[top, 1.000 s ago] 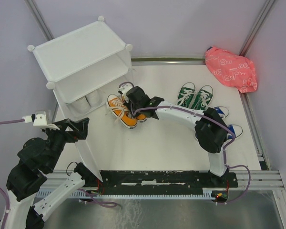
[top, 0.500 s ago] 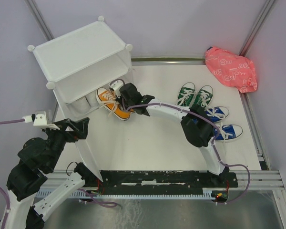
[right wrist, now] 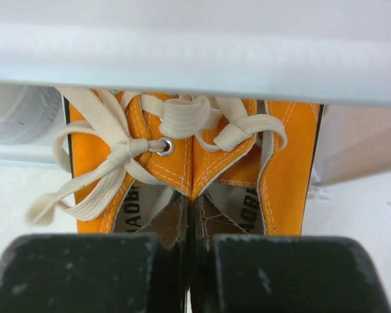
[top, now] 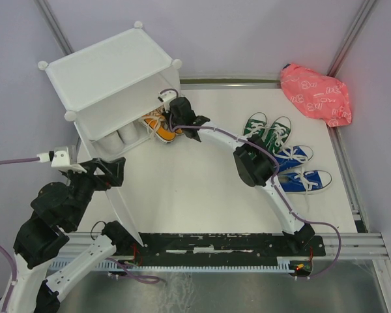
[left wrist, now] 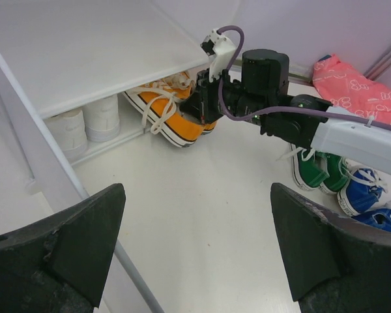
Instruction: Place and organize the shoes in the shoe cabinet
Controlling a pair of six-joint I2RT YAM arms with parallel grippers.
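Right wrist view: orange shoes are pinched at the collars by the right gripper, toes inside the shoe cabinet at upper left of the top view; deeper insertion, then release, is likely needed.

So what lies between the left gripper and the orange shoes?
Only bare table separates left gripper from orange shoes; the left wrist view shows it.

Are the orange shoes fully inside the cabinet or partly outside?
Partly outside. The orange shoes have toes under the cabinet shelf; heels stick out, pinched by the right tool.
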